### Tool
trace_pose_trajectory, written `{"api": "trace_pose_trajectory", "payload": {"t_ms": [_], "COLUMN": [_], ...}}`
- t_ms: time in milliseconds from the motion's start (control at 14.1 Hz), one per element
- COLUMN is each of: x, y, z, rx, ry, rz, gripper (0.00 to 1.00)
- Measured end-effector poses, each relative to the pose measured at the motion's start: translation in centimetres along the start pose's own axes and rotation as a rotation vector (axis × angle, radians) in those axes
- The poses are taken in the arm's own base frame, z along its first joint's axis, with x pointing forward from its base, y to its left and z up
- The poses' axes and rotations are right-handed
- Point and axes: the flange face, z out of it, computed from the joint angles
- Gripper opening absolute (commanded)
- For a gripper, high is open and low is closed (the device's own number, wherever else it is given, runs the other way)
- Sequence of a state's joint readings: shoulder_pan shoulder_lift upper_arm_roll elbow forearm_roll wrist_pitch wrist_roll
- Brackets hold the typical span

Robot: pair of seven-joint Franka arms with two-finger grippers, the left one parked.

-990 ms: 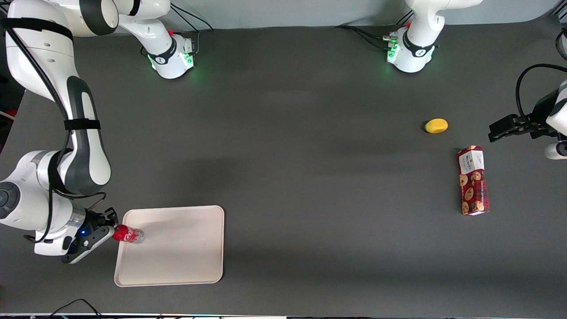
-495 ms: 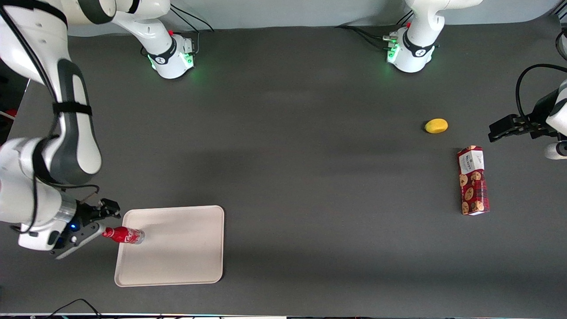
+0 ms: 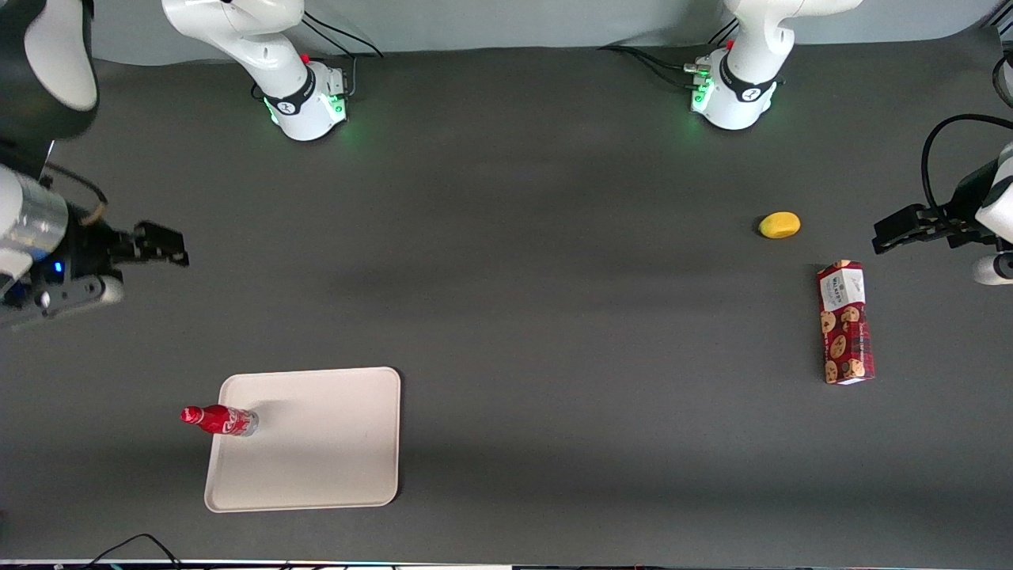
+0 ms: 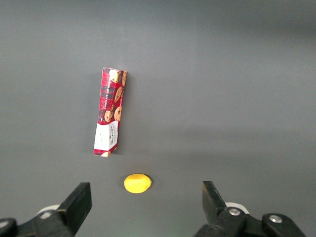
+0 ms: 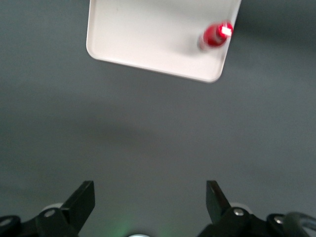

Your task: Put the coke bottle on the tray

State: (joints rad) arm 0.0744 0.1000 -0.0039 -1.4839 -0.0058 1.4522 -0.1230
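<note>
The coke bottle (image 3: 220, 419) stands upright on the tray (image 3: 324, 451), close to the tray's edge toward the working arm's end; nothing holds it. From above, the bottle's red cap (image 5: 216, 35) shows near a corner of the cream tray (image 5: 148, 34). My gripper (image 3: 138, 267) hangs high over bare table, farther from the front camera than the tray and well apart from the bottle. Its fingers (image 5: 83, 197) are spread wide with only dark table between them, and the gripper (image 5: 150, 190) is open.
A red cookie box (image 3: 845, 323) and a yellow lemon-like object (image 3: 779, 225) lie toward the parked arm's end of the table; the box (image 4: 109, 111) and the yellow object (image 4: 137, 183) also show in the left wrist view. Two arm bases (image 3: 307, 101) (image 3: 732, 93) stand along the table's back edge.
The gripper has let go of the bottle's top, then risen and drawn away from the front camera. The bottle stays standing on the tray.
</note>
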Motion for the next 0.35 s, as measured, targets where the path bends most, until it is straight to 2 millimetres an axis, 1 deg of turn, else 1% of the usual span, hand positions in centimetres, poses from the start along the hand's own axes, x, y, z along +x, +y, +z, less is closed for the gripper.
{"api": "trace_pose_trajectory", "payload": {"t_ms": [212, 283, 354], "x": [-7.4, -9.4, -10.7], "y": [-0.7, -0.9, -0.9], "z": [-1.2, -1.6, -1.9], "rx": [0.0, -0.001, -0.002], "ry": [0.007, 0.017, 0.027], "rz": [0.038, 0.048, 0.058], "gripper": [1.0, 1.0, 1.0]}}
